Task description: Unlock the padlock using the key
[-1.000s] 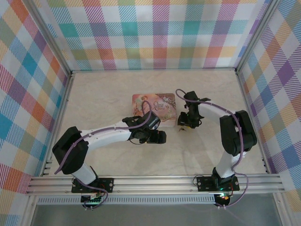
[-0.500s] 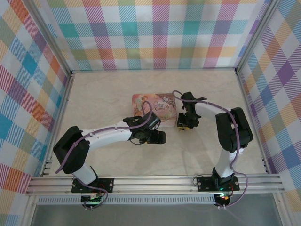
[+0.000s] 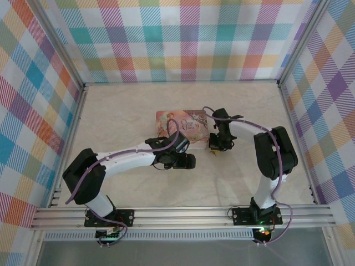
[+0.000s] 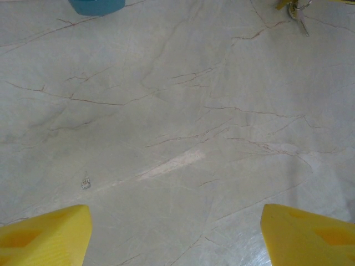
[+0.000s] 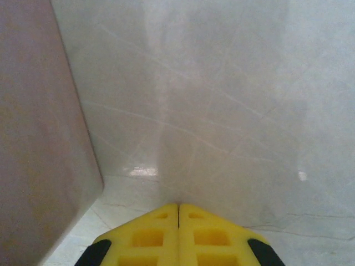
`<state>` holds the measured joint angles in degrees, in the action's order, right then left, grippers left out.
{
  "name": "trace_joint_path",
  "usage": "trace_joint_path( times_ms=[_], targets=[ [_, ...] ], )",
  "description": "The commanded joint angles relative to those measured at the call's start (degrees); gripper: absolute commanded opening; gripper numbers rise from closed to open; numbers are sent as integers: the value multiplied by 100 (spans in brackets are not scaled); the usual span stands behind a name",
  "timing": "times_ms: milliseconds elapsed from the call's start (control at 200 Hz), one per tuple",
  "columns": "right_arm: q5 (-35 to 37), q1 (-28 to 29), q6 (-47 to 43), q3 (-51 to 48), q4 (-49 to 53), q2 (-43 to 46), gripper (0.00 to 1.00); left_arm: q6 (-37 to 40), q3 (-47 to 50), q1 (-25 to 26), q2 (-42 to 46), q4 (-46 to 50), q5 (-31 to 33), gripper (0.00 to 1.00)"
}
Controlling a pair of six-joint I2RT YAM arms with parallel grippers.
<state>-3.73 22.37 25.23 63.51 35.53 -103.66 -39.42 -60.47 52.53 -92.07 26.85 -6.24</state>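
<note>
Right fingers clenched tight beside the pink tin, left fingers spread wide over veiny marble table, plaid walls all around.

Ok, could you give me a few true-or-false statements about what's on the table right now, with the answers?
1. The left tool has its fingers spread wide apart. True.
2. The right tool is wide open too. False: its two yellow fingers are pressed together.
3. The pink tin lies flat on the table, close to the right tool. True.
4. The left tool is gripping the pink tin. False: there is bare table between its fingers.
5. The back wall is plain white. False: it is checked in pastel colours.
</note>
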Motion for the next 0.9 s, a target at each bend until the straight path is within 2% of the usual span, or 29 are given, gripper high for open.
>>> trace_joint_path(
  times_ms=[0,90,200,380,540,695,780,895],
  targets=[
    [-196,22,212,-296,-19,283,0,-51,78,67,206,49,166,80],
    [-224,-11,322,-430,-59,701,0,-74,88,64,288,23,202,80],
    [-192,-74,433,-534,28,1237,0,-73,50,42,458,15,289,87],
    [-112,-101,556,-544,284,2160,0,-118,94,-162,934,-123,417,92],
    [-132,-101,614,-326,476,2752,0,-93,76,-465,1229,-282,335,89],
    [-555,-93,649,-9,508,3030,0,-51,-84,-688,1241,-413,123,87],
    [-816,-93,658,188,543,3112,0,17,-205,-773,1170,-559,-104,99],
    [-1235,-84,632,426,570,3196,0,100,-337,-879,1146,-813,-343,100]
  ],
)
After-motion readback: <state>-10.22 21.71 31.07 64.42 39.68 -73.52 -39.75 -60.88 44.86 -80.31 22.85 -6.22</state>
